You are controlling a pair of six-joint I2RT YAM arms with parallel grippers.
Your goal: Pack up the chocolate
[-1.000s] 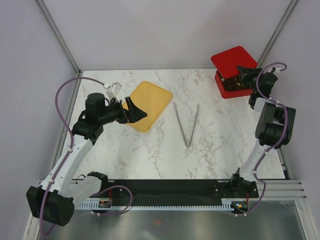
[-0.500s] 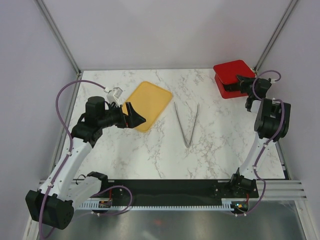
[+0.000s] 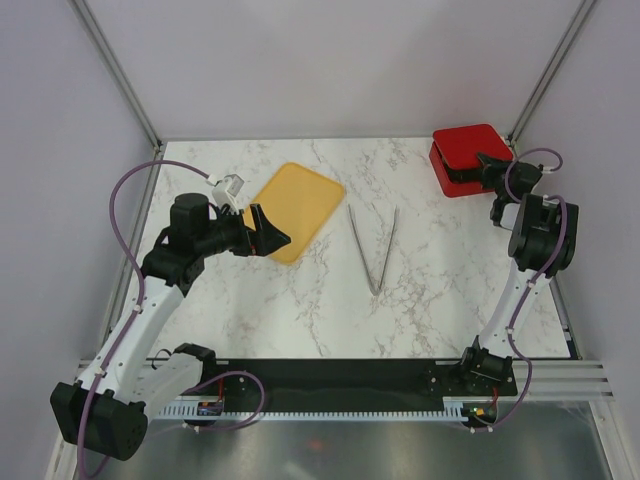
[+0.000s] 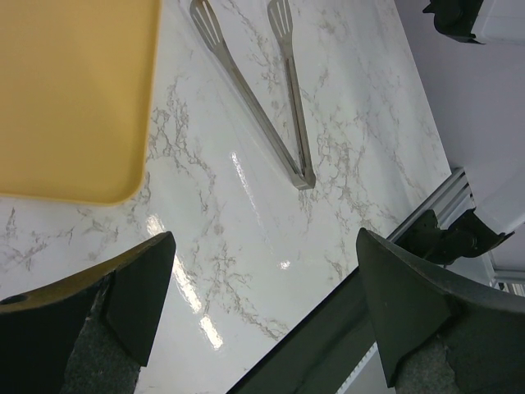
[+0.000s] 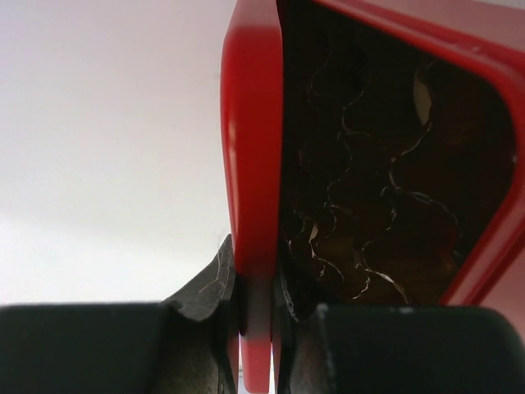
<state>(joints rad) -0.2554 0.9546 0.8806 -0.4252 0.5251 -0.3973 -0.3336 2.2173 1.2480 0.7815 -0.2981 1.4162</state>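
With the chocolate (image 5: 361, 213) boxed at two o'clock, my right claw (image 5: 256, 316) pinches the lid (image 5: 250, 164) nearly shut; my left claw (image 4: 262, 246) hangs spread.

You see your right gripper (image 5: 256, 336) clamped on the thin edge of a glossy red plastic lid (image 5: 250, 164), with one dark finger (image 5: 115, 349) pressed to each face. The lid stands edge-on, running from the near fingers to the far end. Right of it is the dark inside of a red box (image 5: 484, 238), where crinkled paper cups (image 5: 361, 205) hold brown chocolate (image 5: 328, 246); one pale oval shows at the far end. Left of the lid is a plain pale backdrop (image 5: 98, 123).
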